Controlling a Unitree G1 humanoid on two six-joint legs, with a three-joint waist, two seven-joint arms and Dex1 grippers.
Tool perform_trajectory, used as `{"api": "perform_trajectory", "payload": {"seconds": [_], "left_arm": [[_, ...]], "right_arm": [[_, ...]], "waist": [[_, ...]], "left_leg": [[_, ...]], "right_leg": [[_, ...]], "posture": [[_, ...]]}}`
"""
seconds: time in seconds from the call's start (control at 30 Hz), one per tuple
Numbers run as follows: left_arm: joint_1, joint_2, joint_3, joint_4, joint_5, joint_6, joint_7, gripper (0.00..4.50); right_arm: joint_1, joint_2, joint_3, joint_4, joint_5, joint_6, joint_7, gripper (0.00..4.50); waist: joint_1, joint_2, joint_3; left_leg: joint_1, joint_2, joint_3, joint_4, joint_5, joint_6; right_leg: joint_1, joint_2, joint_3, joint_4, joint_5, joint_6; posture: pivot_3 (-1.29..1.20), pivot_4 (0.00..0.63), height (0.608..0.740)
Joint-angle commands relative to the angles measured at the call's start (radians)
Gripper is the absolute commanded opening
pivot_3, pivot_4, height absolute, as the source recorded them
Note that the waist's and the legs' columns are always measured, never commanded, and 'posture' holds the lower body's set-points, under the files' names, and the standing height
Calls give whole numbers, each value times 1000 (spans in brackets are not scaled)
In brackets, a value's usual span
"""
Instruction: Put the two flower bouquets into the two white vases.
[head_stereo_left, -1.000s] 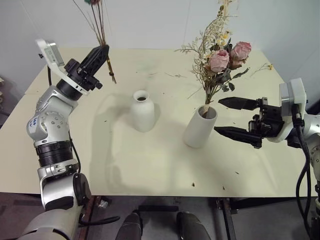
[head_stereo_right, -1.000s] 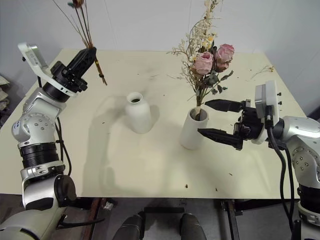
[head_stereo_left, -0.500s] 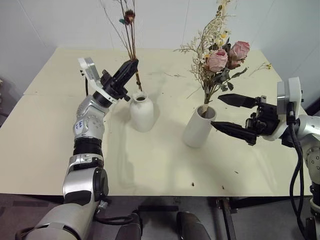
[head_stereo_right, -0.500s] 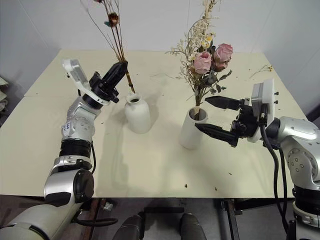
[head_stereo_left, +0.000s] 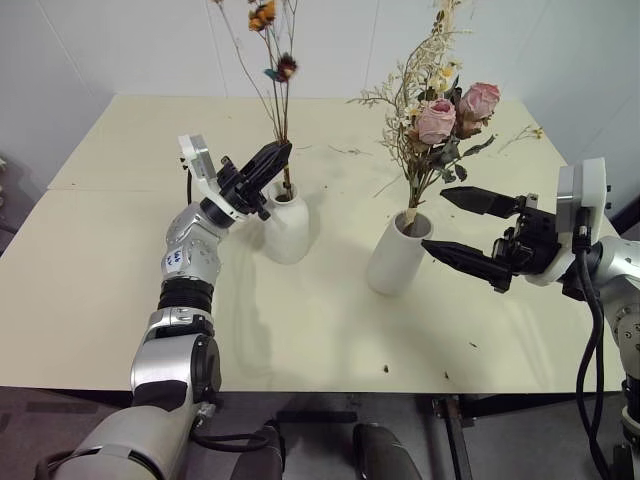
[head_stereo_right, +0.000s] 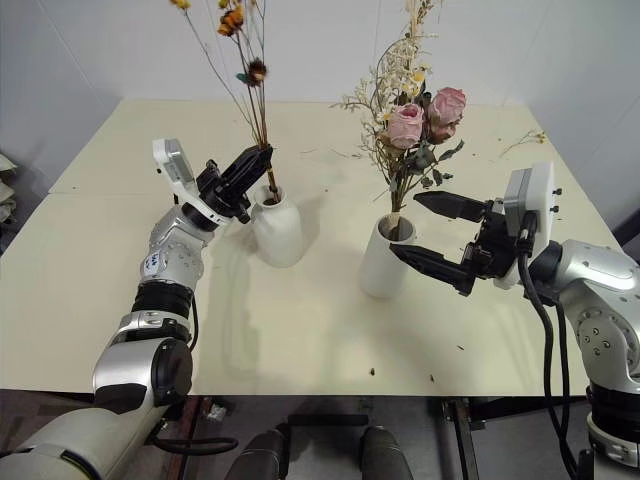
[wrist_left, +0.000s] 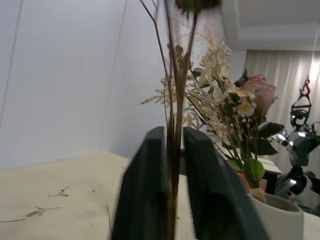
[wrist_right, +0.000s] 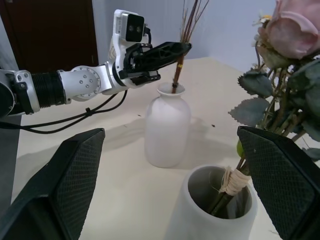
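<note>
The bottle-shaped vase (head_stereo_left: 286, 225) is matte white ceramic: squat, rounded body and a narrow flared neck. It stands upright on the cream tabletop (head_stereo_left: 120, 260) and serves as the reference point. The thin-stemmed sprig (head_stereo_left: 277, 90) rises from its mouth; its stems are wiry and brown, with small orange-yellow and dark flower heads at the top. To the right of the reference vase, near it but apart, stands the cylinder vase (head_stereo_left: 399, 254), taller, plain, wide-mouthed and upright. It holds the large bouquet (head_stereo_left: 437, 115), with two pink roses, beige feathery sprigs and dark green leaves, its stems bound with pale twine.

The left gripper (head_stereo_left: 275, 158) is just above the reference vase's mouth, the forearm angled up from the left. Its black fingers lie close on either side of the sprig stems. The right gripper (head_stereo_left: 470, 226) is to the right of the cylinder vase, pointing toward it, its textured fingers spread wide and holding nothing.
</note>
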Motion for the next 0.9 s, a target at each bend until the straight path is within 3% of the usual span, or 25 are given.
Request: {"api": "perform_trajectory", "payload": {"seconds": [0.03, 0.3, 0.63, 0.9], "left_arm": [[21, 36, -17, -53, 29, -23, -18, 1895], [68, 118, -8, -110, 43, -34, -12, 4395], [256, 402, 6, -446, -1, 162, -95, 4453], [435, 545, 65, -568, -13, 231, -110, 4453]], "right_arm": [[-1, -4, -40, -28, 18, -14, -9, 4500], [-7, 5, -33, -12, 9, -28, -9, 4500], [28, -59, -85, 20, 5, -11, 41, 4500], [89, -129, -130, 133, -61, -72, 127, 4500]], "waist": [[-1, 0, 0], [1, 0, 0], [-1, 0, 0], [-1, 0, 0]], "left_leg": [[0, 0, 0, 0, 0, 0], [0, 0, 0, 0, 0, 0], [0, 1, 0, -2, 0, 0], [1, 1, 0, -4, 0, 0]], "right_leg": [[0, 0, 0, 0, 0, 0], [0, 0, 0, 0, 0, 0], [-1, 0, 1, 0, -1, -1], [0, 0, 1, -1, -2, -3]], "posture": [[0, 150, 740], [0, 150, 740], [0, 150, 740], [0, 150, 740]]}}
